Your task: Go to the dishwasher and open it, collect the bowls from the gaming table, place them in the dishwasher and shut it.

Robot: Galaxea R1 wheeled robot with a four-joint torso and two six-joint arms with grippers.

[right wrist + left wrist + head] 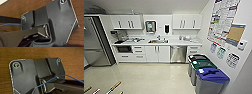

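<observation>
— One dishwasher (178,53), shut, sitting under the counter (159,43) right of the sink (158,41); facing it from across the floor (146,77), presumably approaching to open it.

— Bins (206,73) lining the right wall. Grippers?

— Hovering over brown wood (37,52); impossible telling open or shut, or holding anything.

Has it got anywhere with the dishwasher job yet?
Hardly. The robot faces the kitchenette from across the floor, and the dishwasher under the counter right of the sink is shut. Opening it, fetching the bowls, loading them and closing it all remain.
</observation>
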